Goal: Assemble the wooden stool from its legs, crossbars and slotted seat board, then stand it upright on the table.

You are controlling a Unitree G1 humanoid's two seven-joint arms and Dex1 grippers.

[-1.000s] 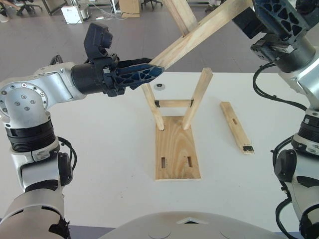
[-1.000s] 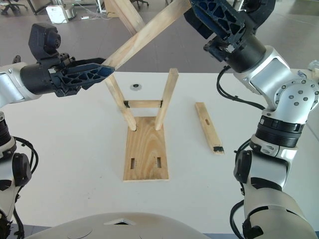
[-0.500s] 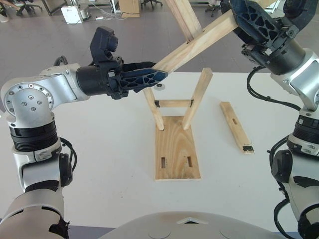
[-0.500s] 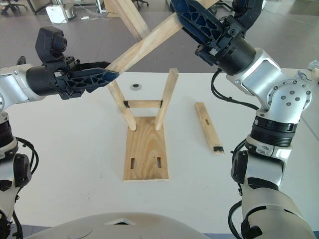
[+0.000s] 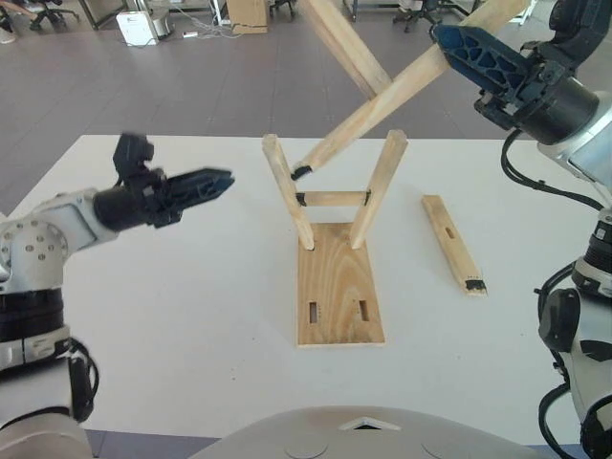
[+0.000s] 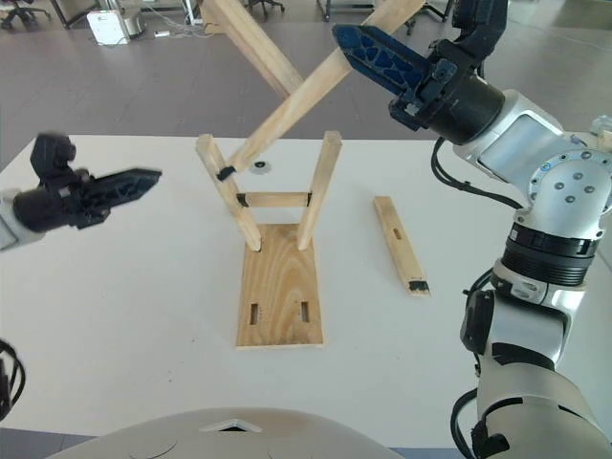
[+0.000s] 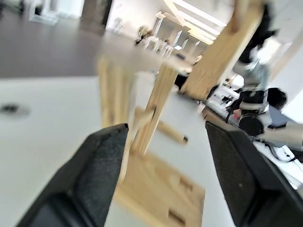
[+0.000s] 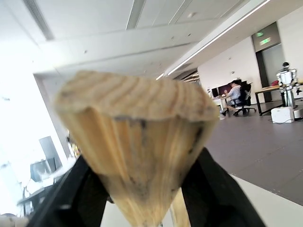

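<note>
**Head view:** the right gripper (image 5: 448, 50) has its fingers (image 5: 483, 62) clamped on the upper part of a loose leg frame (image 5: 382, 107), held in the air. The frame's lower tip is clear of the 2 standing legs (image 5: 377, 191) on the seat board (image 5: 339, 287), which lies on the table (image 5: 191, 287).

**Left wrist view:** the left gripper (image 7: 165, 130) has its fingers apart and holds nothing.

**Right wrist view:** the frame's end grain sits between the fingers.

We judge the wood stiff, light and long-levered. Take hold near the crossbar joint.

Silver arm shells (image 6: 564, 191), black joints, ringed screws, looping black cables (image 5: 517, 182); fingers (image 6: 378, 53) seemingly dark-blue lattice.
</note>
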